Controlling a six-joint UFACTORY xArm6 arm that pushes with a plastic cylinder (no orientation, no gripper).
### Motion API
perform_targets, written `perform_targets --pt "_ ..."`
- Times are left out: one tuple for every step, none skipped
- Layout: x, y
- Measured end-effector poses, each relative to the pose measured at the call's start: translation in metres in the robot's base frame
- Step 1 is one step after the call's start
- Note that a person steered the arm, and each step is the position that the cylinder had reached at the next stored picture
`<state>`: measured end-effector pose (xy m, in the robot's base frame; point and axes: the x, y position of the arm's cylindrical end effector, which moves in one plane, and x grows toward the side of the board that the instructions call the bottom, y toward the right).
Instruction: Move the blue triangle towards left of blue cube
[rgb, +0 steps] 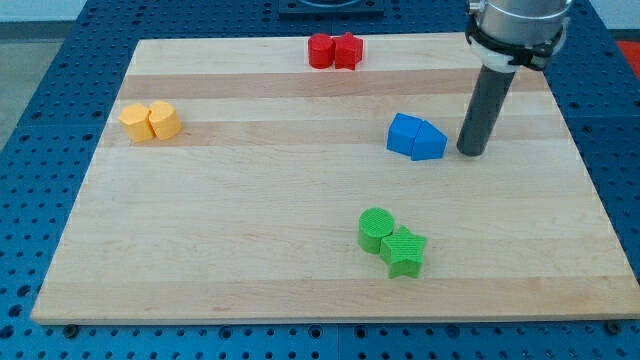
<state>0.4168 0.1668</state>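
Blue triangle (430, 141) touches the blue cube (404, 133) on your surface (300, 200); my tip (472, 151), no hand, stands just right.

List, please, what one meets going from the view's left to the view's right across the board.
Yellow blocks → red blocks → green cylinder → green star → blue cube → blue triangle → my tip, just right of the blue triangle.
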Motion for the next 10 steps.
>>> perform_targets --pt "0.0 0.0" --pt "0.007 -0.012" --pt "0.002 -0.033" --pt "0.012 -0.033" --pt "0.034 -0.033" --pt "0.038 -0.051" --pt "0.01 -0.071" --pt "-0.009 -0.102" --pt "-0.012 -0.11" --pt "0.002 -0.105"
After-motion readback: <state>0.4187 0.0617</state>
